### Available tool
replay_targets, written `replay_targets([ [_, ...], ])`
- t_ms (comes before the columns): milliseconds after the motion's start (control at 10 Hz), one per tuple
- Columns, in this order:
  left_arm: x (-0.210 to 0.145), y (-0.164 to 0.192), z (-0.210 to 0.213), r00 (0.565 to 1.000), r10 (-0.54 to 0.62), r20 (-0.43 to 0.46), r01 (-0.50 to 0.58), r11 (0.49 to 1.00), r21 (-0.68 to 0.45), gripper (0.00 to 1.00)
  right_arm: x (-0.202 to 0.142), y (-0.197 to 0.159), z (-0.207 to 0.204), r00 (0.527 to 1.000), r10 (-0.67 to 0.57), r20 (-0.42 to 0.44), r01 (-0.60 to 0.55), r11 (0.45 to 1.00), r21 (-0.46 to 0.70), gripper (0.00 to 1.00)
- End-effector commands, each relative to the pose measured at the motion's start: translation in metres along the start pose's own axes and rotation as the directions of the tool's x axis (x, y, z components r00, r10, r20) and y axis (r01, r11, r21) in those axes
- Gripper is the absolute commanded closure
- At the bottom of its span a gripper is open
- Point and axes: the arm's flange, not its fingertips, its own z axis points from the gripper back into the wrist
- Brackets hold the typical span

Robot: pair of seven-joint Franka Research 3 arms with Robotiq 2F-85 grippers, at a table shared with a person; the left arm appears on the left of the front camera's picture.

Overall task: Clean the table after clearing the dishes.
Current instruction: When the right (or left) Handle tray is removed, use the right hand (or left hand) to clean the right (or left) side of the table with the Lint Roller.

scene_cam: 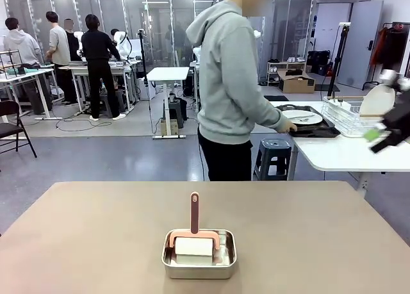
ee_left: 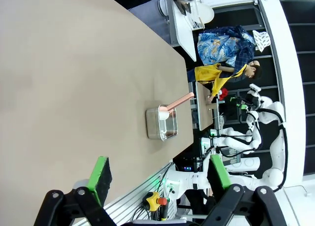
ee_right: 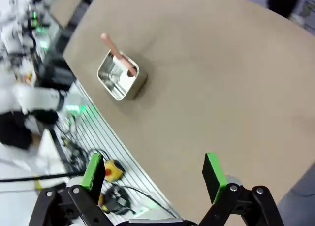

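The taupe-brown table [scene_cam: 96, 236] spreads across the front view. On its near middle stands a square steel pan [scene_cam: 199, 254] holding a white pad with an upright pink handle [scene_cam: 195, 212]. Beyond it a person in a grey hoodie holds a dark tray with a white plate [scene_cam: 302, 116] on the white side table [scene_cam: 339, 154]. My right gripper [scene_cam: 377, 139] moves fast at the right edge, in front of that side table. In the wrist views, my left gripper [ee_left: 161, 173] and my right gripper [ee_right: 153, 171] are both open and hold nothing. Each is high above the table [ee_left: 74, 88], well away from the pan [ee_left: 161, 122] [ee_right: 120, 74].
A wire dish rack [scene_cam: 346, 114] with an upright white plate [scene_cam: 377, 100] stands on the white side table. A grey stool [scene_cam: 274, 154] sits beside it. Other people work at far tables on the left. The robot's base and cables [ee_right: 106, 172] lie past the table's near edge.
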Motion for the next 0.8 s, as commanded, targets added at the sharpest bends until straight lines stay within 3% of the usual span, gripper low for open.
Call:
replay_targets([
  [0,0.002,-0.002,0.001,1.0,0.015,0.007,-0.015,1.0,-0.005,0.0,0.033,0.021,-0.051,0.978,0.175,-0.112,-0.181,0.983,-0.042,0.0],
  [200,0.002,-0.002,0.001,1.0,0.015,0.007,-0.015,1.0,-0.005,0.0,0.066,0.075,-0.123,0.902,0.322,-0.288,-0.366,0.924,-0.114,0.0],
  [300,0.002,-0.002,0.001,1.0,0.015,0.007,-0.015,1.0,-0.005,0.0,0.072,0.095,-0.156,0.866,0.379,-0.326,-0.423,0.903,-0.073,0.0],
  [700,0.002,-0.002,0.001,1.0,0.015,0.007,-0.015,1.0,-0.005,0.0,0.053,0.139,-0.26,0.723,0.492,-0.484,-0.579,0.815,-0.037,0.0],
])
